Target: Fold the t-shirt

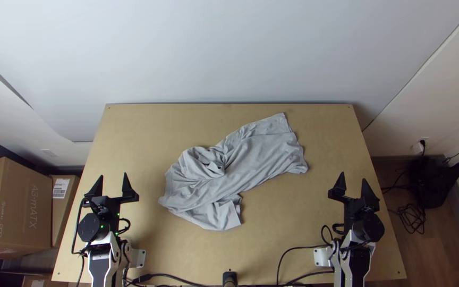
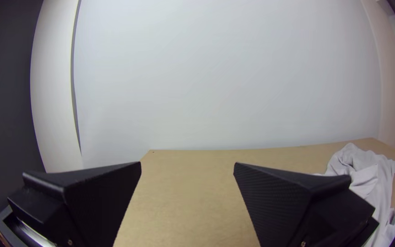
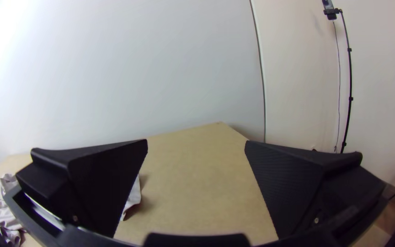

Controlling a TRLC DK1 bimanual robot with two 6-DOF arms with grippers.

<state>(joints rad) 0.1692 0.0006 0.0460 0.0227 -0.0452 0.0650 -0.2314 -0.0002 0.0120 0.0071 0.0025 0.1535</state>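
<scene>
Left end effector [image 1: 113, 175] and right end effector [image 1: 353, 176] gape wide.

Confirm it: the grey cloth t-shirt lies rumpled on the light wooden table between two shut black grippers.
Not shut: the top view shows the black left gripper and black right gripper both open. The grey cloth t-shirt lies rumpled between them on the wooden table.

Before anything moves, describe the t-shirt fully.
The t-shirt is plain light grey, of soft-looking, thin cloth. It lies unfolded but crumpled on the wooden table, stretched diagonally from near the middle's left toward the far right. The left part is bunched, with a small dark opening among its creases; the right part lies flatter, with long wrinkles. Neither hand touches it.
</scene>
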